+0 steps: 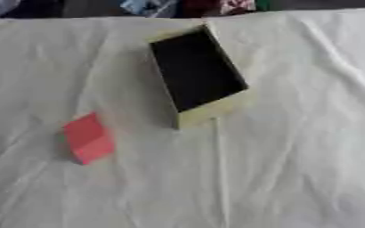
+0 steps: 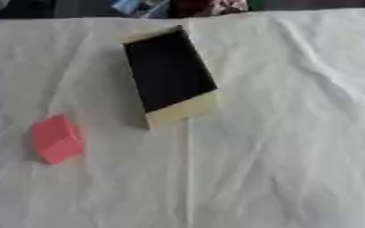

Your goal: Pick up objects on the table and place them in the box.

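Currently neither hand shows, so finger state cannot be told; the red block (image 1: 87, 138), seemingly soft, needs grasping squarely before reaching the box (image 1: 213, 110).

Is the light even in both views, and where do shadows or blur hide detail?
Left eye view: soft, even light; the box interior is black, contents unreadable; the red block is blurred at its edges. Right eye view: same softness, faint shadow left of the box, no glare on the white cloth.
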Controlling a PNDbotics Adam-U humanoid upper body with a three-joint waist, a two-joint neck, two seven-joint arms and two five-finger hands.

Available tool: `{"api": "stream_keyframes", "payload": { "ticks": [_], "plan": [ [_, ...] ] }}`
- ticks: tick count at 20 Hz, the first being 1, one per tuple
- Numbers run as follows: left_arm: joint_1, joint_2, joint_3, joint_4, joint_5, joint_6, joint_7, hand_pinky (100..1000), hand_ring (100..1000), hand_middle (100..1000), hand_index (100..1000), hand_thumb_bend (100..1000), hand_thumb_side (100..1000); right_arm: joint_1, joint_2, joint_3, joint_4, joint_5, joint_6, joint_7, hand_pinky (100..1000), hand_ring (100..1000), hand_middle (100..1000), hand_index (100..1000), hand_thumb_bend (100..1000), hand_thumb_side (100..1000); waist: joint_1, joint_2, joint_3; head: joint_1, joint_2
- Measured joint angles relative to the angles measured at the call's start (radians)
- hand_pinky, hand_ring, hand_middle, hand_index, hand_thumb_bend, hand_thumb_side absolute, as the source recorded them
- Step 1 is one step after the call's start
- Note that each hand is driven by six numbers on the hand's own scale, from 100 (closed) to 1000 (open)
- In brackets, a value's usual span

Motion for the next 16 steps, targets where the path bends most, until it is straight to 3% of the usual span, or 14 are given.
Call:
{"api": "stream_keyframes", "payload": {
  "ticks": [10, 13, 16],
  "plan": [
    [-0.003, 0.017, -0.012, 0.000, -0.033, 0.031, -0.034, 604, 637, 652, 737, 100, 100, 0.000, 0.000, 0.000, 0.000, 0.000, 0.000, 0.000, 855, 818, 796, 810, 100, 396, 0.000, 0.000, 0.000, 0.005, 0.004],
    [-0.010, 0.044, -0.022, 0.000, -0.086, 0.067, -0.056, 608, 640, 660, 749, 100, 100, 0.000, 0.000, 0.000, 0.000, 0.000, 0.000, 0.000, 855, 818, 796, 810, 100, 396, 0.000, 0.000, 0.001, 0.011, 0.009],
    [-0.039, 0.104, -0.050, 0.000, -0.187, 0.123, -0.104, 621, 648, 671, 762, 168, 100, 0.000, 0.000, 0.000, 0.000, 0.000, 0.001, 0.001, 855, 818, 796, 810, 100, 396, 0.000, 0.000, 0.005, 0.014, 0.010]
  ]
}}
